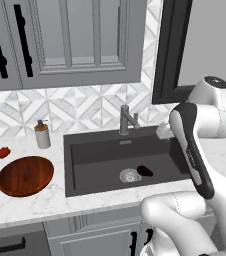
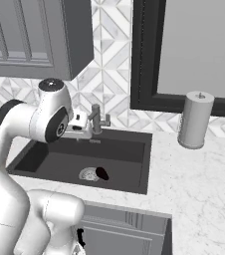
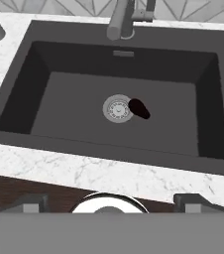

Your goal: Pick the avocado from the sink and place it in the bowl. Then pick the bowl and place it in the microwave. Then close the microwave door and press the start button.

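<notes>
The avocado [image 1: 145, 171] [image 2: 102, 173] [image 3: 139, 108], small and nearly black, lies on the floor of the dark sink [image 1: 87, 165] [image 2: 50, 162] [image 3: 69, 94], just right of the round metal drain [image 3: 117, 108]. My gripper [image 3: 113, 202] hangs well above the sink's near rim and looks down into the basin. Its fingers [image 3: 30, 203] stand wide apart, open with nothing between them. The reddish-brown wooden bowl [image 1: 25, 175] sits on the counter left of the sink and holds nothing. The microwave, its door and the start button are out of view.
A grey faucet [image 1: 126, 119] [image 2: 97, 118] rises behind the sink, across the basin from my hand. On the left counter are a soap dispenser [image 1: 42, 135] and a small red item [image 1: 3, 152]. A paper-towel roll [image 2: 195, 119] stands on the right counter under a dark-framed window [image 2: 184, 55].
</notes>
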Tool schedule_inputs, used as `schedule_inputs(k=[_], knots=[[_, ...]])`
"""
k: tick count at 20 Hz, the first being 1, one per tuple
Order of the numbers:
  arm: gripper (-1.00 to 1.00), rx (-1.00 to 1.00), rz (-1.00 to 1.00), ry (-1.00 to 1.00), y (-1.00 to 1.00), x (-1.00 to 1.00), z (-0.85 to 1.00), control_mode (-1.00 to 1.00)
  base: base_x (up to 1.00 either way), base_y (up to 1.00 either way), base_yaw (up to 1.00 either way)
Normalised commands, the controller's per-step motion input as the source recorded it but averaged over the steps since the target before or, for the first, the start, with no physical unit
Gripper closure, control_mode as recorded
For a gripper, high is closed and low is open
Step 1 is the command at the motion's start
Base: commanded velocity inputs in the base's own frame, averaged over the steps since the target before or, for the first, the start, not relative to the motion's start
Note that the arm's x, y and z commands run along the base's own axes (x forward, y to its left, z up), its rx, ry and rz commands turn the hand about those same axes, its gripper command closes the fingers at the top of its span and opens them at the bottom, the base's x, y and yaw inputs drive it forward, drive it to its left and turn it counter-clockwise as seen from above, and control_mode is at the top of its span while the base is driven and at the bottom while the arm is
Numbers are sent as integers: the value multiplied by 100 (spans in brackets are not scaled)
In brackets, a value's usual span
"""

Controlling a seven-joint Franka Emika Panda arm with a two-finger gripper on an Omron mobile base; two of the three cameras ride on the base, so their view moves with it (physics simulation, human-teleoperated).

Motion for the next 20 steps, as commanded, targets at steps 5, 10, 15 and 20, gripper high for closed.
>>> schedule_inputs(k=[5, 10, 15, 20], knots=[[-100, 2, 34, 2, -31, 16, -32, -100, 0, 0, 0], [-100, 0, 35, 5, -4, 37, -43, -100, 0, 0, 0], [-100, -1, 20, 21, 2, 68, -49, -100, 0, 0, 0], [-100, 0, 6, 27, 0, 68, -55, -100, 0, 0, 0]])
